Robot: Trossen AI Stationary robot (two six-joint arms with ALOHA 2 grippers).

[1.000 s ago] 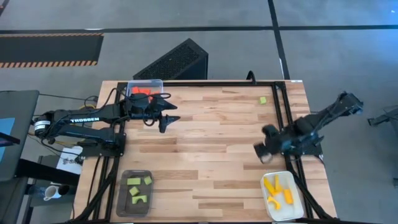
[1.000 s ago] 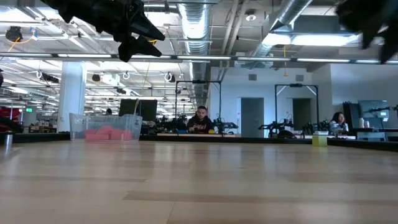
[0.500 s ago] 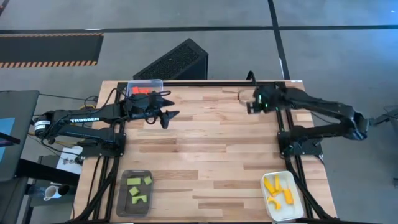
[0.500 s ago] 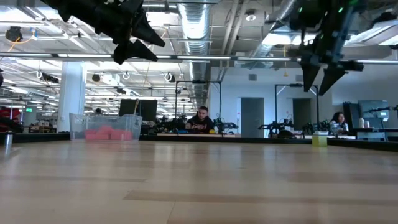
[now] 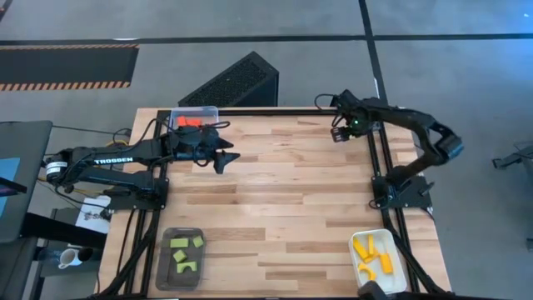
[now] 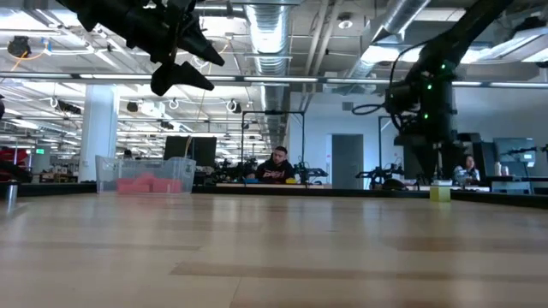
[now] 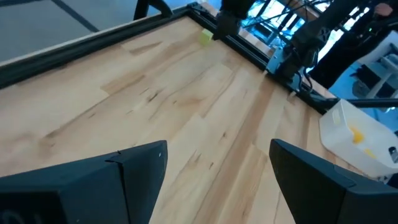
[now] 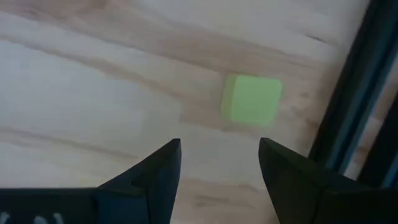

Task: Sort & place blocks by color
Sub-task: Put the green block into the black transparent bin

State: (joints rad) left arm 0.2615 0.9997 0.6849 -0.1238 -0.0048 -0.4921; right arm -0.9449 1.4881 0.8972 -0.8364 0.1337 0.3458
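Left gripper (image 5: 223, 158) idles with jaws wide above the counter (image 5: 275, 208) beside the clear tray (image 5: 194, 114) of red blocks. Right gripper (image 8: 217, 163), jaws wide, hovers by the last loose green cube (image 8: 251, 99) at the far right corner: matte, square-edged, on pale wood planks. Next, likely: descend, straddle it, close.

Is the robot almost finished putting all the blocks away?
Almost. Red blocks lie in the clear tray, green ones in the dark grey tray, and orange ones in the white tray. One green cube sits on the table near its far right corner. The right gripper is open above it, holding nothing yet. The left gripper waits open beside the clear tray.
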